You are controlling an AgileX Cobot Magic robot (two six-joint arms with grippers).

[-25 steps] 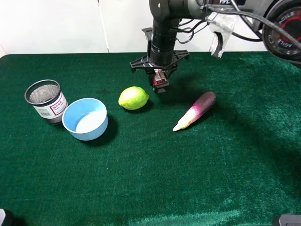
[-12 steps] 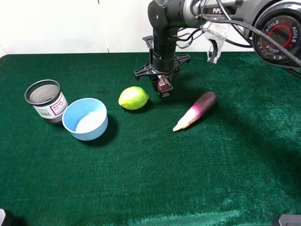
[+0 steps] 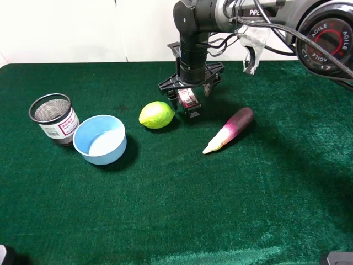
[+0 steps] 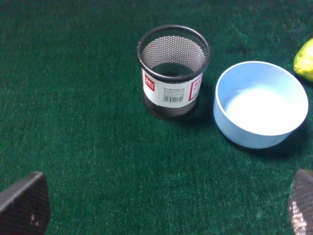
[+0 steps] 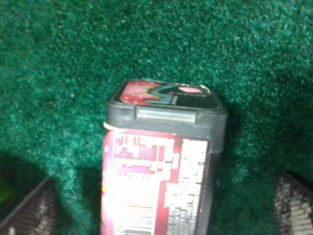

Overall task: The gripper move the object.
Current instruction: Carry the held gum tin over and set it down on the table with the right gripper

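Two grippers show, both with jaws parted and neither clamping anything. The right gripper (image 3: 185, 106), a black claw on a black cylindrical arm trailing cables, points down over the green cloth (image 3: 220, 210) just to the right of the lime (image 3: 156, 115) and slightly behind it in the high view. The small black box (image 3: 188, 97), with a red-and-white label on its face, sits between that claw's fingers, close beside the lime but not touching it, and it leans rather than standing square. In the right wrist view its dark pads (image 5: 30, 211) stand out to either side of the box with green cloth visible in the gaps, so they do not touch it; the lower end of the box is cut off there. The purple-and-white eggplant (image 3: 229, 130) lies on the far side of the box from the lime, well apart from both. On the lime's other side sits a light blue bowl (image 3: 100, 139), and beyond it, touching or nearly so, a black mesh pen cup (image 3: 54, 118) with a white label. The left gripper (image 4: 161, 208) hangs above bare cloth with fingertips wide apart, facing cup and bowl, with a sliver of the lime beyond the bowl
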